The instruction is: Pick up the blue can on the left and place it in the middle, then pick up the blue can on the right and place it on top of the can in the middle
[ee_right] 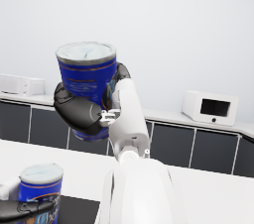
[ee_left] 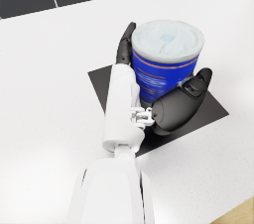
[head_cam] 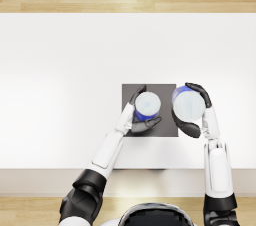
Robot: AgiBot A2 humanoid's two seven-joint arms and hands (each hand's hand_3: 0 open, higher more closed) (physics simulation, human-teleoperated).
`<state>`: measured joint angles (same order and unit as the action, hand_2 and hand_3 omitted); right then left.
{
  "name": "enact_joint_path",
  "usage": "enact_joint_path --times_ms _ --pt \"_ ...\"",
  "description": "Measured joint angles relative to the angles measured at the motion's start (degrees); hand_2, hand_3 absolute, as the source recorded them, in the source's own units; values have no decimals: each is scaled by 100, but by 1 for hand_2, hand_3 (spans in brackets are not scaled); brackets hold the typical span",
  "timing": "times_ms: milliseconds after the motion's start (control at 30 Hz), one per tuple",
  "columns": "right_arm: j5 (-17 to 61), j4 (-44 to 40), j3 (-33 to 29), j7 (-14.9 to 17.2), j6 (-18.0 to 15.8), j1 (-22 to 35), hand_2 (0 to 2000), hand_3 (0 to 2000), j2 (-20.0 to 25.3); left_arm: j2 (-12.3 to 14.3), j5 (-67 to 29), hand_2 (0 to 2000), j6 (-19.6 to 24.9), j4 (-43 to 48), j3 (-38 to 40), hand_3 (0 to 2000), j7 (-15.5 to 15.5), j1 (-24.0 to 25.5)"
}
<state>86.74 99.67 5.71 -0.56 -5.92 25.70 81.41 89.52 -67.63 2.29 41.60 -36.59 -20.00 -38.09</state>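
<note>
Head view: fingers (head_cam: 141, 91) of the left hand (head_cam: 140, 120) wrapped around the first can (head_cam: 147, 106), one set curving over the far side, the thumb side hooked round the near side. Standing upright on the dark mat (head_cam: 165, 90) in the middle of the white desk (head_cam: 60, 95), that can. Judged from this, first half of the task as good as done: can in place, only the letting go left.

Left wrist view: same hold from close by, dark fingers (ee_left: 126, 44) up one side of the can (ee_left: 166, 67), thumb pad pressed to the other, base resting on the mat (ee_left: 101, 82). White forearm sloping down to it from the near edge of the desk (ee_left: 44, 79).

Right wrist view: fingers (ee_right: 79, 111) of the right hand (ee_right: 92, 106) clasped tight round the second can (ee_right: 87, 69), held upright and well clear of the desk, its pale lid level. Below it, the first can (ee_right: 40, 188) in sight, with the left hand (ee_right: 20, 208) on it.

In the head view, right hand (head_cam: 194, 115) and its can (head_cam: 188, 104) just beside the first, over the mat's right edge, not yet above it. Left to do, by this reckoning: free the lower can, carry the raised one across, set it squarely on top.
</note>
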Motion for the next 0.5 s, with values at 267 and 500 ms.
enact_joint_path --times_ms 267,500 --pt "0 -166 610 6 -73 343 2000 1520 224 -278 3 0 -187 1448 462 0 415 671" --pt "-1 -499 1137 677 1813 823 2000 1520 554 -1247 5 0 -225 3790 923 0 1846 2343"
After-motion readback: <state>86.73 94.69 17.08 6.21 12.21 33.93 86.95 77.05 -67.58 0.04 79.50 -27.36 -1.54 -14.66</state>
